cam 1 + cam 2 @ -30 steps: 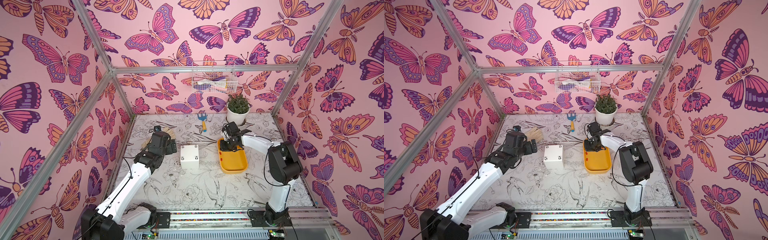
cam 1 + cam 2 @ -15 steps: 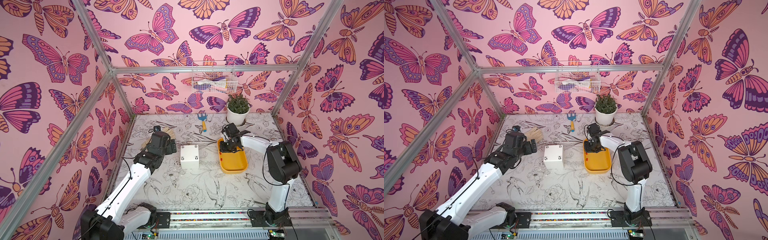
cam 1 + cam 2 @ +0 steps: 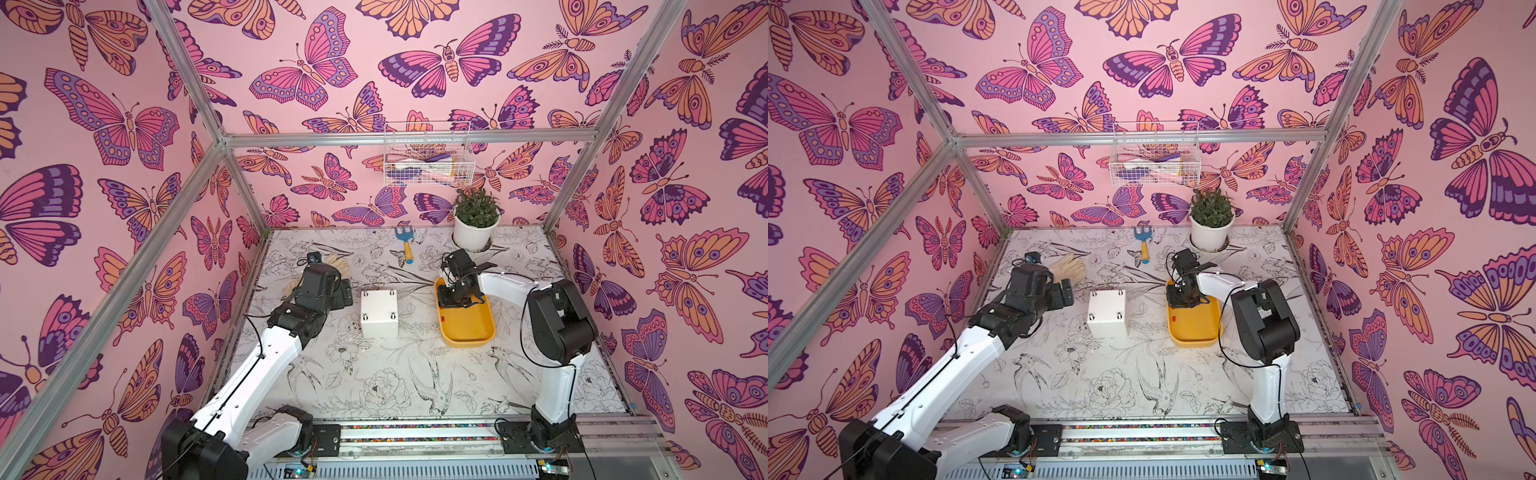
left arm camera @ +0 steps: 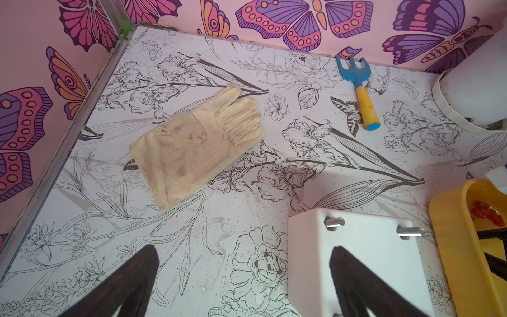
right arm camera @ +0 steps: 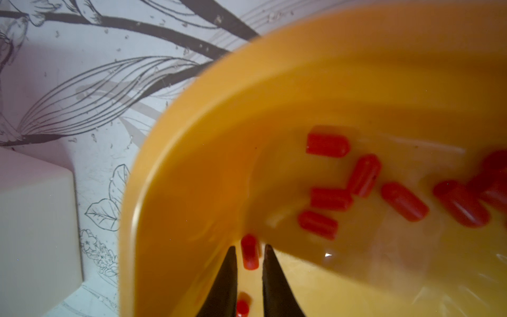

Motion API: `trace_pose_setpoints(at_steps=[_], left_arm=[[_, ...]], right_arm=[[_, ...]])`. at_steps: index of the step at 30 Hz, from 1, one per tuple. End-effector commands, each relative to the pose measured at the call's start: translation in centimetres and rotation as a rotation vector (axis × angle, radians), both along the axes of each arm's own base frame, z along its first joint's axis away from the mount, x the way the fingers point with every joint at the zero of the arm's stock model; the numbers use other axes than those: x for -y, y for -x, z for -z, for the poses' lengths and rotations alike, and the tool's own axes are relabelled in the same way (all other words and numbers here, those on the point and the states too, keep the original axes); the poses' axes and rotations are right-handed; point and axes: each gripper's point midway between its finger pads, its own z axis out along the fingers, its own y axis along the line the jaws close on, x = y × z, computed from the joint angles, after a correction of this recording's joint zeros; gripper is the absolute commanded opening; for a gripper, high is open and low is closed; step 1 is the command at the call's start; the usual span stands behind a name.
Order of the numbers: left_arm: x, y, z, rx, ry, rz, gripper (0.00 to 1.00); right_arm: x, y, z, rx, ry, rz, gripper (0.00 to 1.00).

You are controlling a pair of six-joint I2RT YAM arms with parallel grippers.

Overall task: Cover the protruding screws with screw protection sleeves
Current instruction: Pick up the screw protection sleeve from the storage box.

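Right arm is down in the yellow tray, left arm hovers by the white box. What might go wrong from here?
1. A red sleeve lies between the narrow tips of the right gripper, against the wall of the yellow tray; whether it is clamped is unclear, so it may drop on lifting.
2. The white box stands unheld, with the left gripper open beside it; pressing a sleeve onto a screw might shove it.

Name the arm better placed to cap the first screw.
Right. The right gripper is in the tray, part open around a sleeve. The left gripper is open and empty near the box. The screws are bare.
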Motion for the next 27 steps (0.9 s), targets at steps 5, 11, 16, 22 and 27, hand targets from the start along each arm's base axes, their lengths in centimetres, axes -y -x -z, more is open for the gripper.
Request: trace_pose_setpoints(at_steps=[5,11,16,22,27], left_arm=[[-0.28,0.19,0.21,0.001,-0.015,-0.009,1.00],[-0.25,0.17,0.14,0.003,-0.013,-0.009,1.00],[-0.30,0.17,0.23,0.001,-0.016,-0.011,0.99],[-0.28,0.11,0.22,0.000,-0.017,-0.011,1.00],[-0.35,0.17,0.13,0.004,-0.018,-0.012,1.00]], right_arm=[[-0.40,0.09,0.77,-0.020,0.007,-0.007,0.20],[-0.46,-0.02,0.96,-0.022,0.005,-0.003,0.21],[-0.57,-0.08,1.13,-0.023,0.003,-0.006,0.22],[-0.68,-0.23,1.19,-0.019,-0.002,-0.005,0.24],[-0.73,-0.25,1.48,-0.023,-0.002,-0.006,0.23]])
